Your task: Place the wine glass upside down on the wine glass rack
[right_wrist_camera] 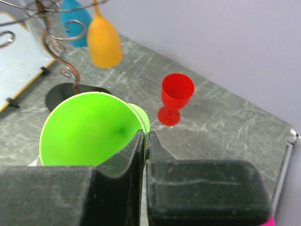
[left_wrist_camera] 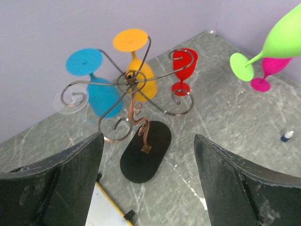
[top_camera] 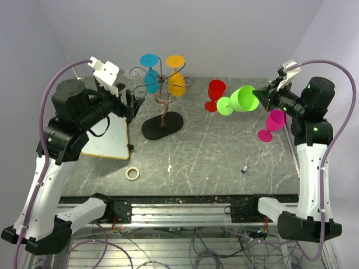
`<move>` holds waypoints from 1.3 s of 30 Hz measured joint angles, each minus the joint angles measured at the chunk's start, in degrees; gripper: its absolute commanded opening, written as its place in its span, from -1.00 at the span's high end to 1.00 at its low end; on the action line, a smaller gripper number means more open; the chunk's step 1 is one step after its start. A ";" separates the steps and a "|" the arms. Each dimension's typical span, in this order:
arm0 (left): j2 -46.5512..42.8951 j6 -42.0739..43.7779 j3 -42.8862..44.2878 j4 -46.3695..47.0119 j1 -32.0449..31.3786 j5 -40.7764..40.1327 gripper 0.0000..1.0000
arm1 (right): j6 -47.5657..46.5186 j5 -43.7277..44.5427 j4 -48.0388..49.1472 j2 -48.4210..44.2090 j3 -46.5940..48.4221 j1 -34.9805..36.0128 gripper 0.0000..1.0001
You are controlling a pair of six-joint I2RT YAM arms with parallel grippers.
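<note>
Jaws on the left gripper (top_camera: pixel 132 104) are spread wide with nothing between them, hovering just left of the rack and aimed at it. Under that arm there's a flat white board with a yellow edge (top_camera: pixel 110 140), and a small roll of pale tape (top_camera: pixel 132 173) lies on the grey marbled table (top_camera: pixel 196 151) nearer the bases.

Next is the thin dark bronze wire wine glass rack (top_camera: pixel 163 110), standing upright on its black oval base. A blue wine glass (top_camera: pixel 150 74) and an orange wine glass (top_camera: pixel 176 77) hang from it upside down.

Right of that, a red wine glass (top_camera: pixel 216 94) stands upright on the table. The lime green wine glass (top_camera: pixel 244 99) is up in the air, well apart from the rack. Its long axis runs roughly left-right, foot pointing toward the rack, mouth toward the right gripper (top_camera: pixel 262 96), whose jaws are pinching the bowl's rim. A pink wine glass (top_camera: pixel 274 122) sits by the right arm.
</note>
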 measured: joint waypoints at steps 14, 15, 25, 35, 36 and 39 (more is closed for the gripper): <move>16.06 -15.85 7.78 7.91 -0.79 10.36 -0.68 | 17.18 -10.78 17.29 1.09 0.96 0.13 1.00; 16.87 -16.83 8.17 8.48 -1.18 10.64 -0.67 | 18.69 -11.23 18.71 1.09 1.14 0.17 1.00; 21.18 -27.02 9.68 15.13 -7.34 13.27 -0.61 | 31.41 -15.98 28.81 1.99 5.16 0.72 1.00; 26.60 -35.28 10.25 19.39 -10.82 16.26 -0.39 | 36.87 -17.29 32.70 3.08 5.68 1.97 1.00; 27.36 -35.45 10.69 19.39 -11.21 16.28 -0.32 | 36.94 -17.29 32.79 3.13 5.68 2.12 1.00; 29.22 -35.76 11.89 19.43 -12.44 16.44 -0.09 | 36.94 -17.27 32.85 3.13 5.68 2.60 1.00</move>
